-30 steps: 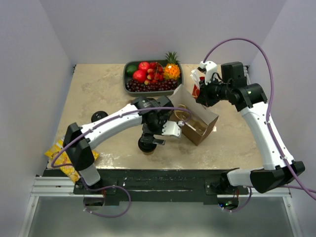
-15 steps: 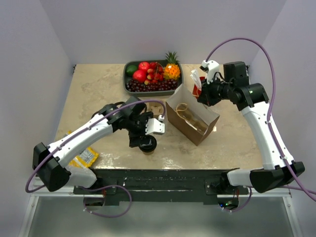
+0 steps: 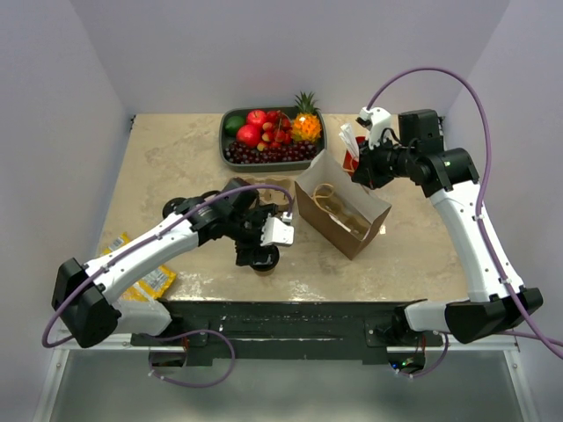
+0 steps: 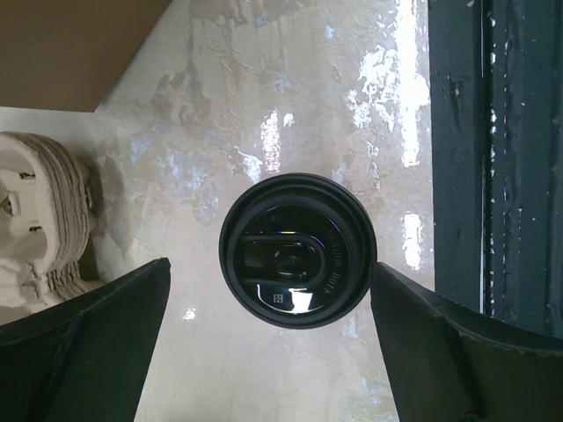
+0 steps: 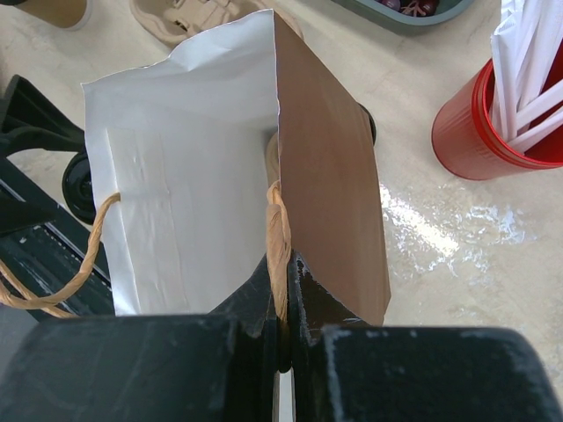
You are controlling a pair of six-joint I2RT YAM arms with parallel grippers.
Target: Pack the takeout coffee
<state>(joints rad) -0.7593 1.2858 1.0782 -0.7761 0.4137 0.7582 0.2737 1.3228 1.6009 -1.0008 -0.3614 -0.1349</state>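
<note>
1. some takeout coffees (image 4: pixel 297 262), each with one black lid.
2. one brown paper bag (image 3: pixel 341 211), with two twine handles (image 5: pixel 278 233).
3. one red cup (image 5: pixel 475 132); its white straws (image 5: pixel 528 61) are too bunched to count.
4. one fruit tray (image 3: pixel 223 145), holding one pineapple (image 3: pixel 306 119).
5. one stack of cup carriers (image 4: pixel 44 220); the layers can't be counted.
6. two robot arms: one left arm (image 3: pixel 167 237), one right arm (image 3: pixel 466 220).
7. yellow snack packets (image 3: pixel 149 280): number unclear.

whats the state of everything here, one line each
coffees, lids on, upright on the table, outside the bag
bag, upright, mouth open
left gripper, open, over one coffee, not touching it
right gripper, shut on the bag at its handle
straw cup, upright, holding straws
</note>
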